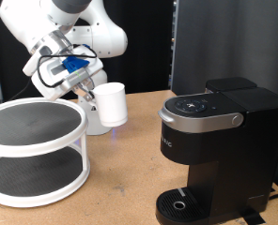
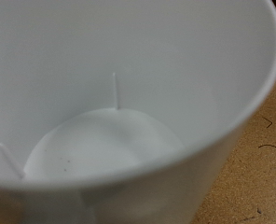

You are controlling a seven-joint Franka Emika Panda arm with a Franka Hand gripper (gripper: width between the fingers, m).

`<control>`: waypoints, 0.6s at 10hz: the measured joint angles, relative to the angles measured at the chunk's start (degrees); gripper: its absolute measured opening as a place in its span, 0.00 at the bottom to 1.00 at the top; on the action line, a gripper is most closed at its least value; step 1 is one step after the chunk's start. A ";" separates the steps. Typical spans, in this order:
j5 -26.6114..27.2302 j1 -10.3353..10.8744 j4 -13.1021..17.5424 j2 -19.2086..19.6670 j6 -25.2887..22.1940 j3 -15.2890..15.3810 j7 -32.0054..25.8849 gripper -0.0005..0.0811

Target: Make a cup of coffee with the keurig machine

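Your hand (image 1: 90,91) grips the plain white ceramic mug (image 1: 111,104), lifted above the wooden bench (image 1: 120,178). It looks empty in the wrist view and sits well apart from the boxy black Keurig machine (image 1: 214,150), whose round drip tray (image 1: 181,203) is bare, so you're early on.

A robot lab bench, dressed up as a coffee corner.

What gives it away is the white robot arm (image 1: 69,28) with black cabling at its wrist, working over a bare brown particle-board tabletop (image 1: 120,178) rather than any kitchen counter. Behind it hangs a dark curtain backdrop (image 1: 214,42), the sort used to screen off a test cell. On the board sit only a few props: the keurig machine (image 1: 219,141) at the exterior view's right, a white two-tier round shelf (image 1: 36,150) at its left, and the cup (image 1: 111,103) between them. The wrist view shows the same speckled board (image 2: 259,159) beside the cup's white wall.
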 joint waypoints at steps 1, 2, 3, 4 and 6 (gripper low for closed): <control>0.00 0.00 -0.07 0.01 -0.17 -0.02 -0.07 0.09; 0.04 0.04 -0.34 0.08 -0.15 -0.03 -0.49 0.09; 0.78 0.19 -0.80 0.38 0.38 -0.03 -1.43 0.09; 1.96 0.60 -1.38 1.08 1.88 0.00 -2.75 0.09; 5.21 2.23 -2.16 3.91 5.96 0.06 -6.15 0.09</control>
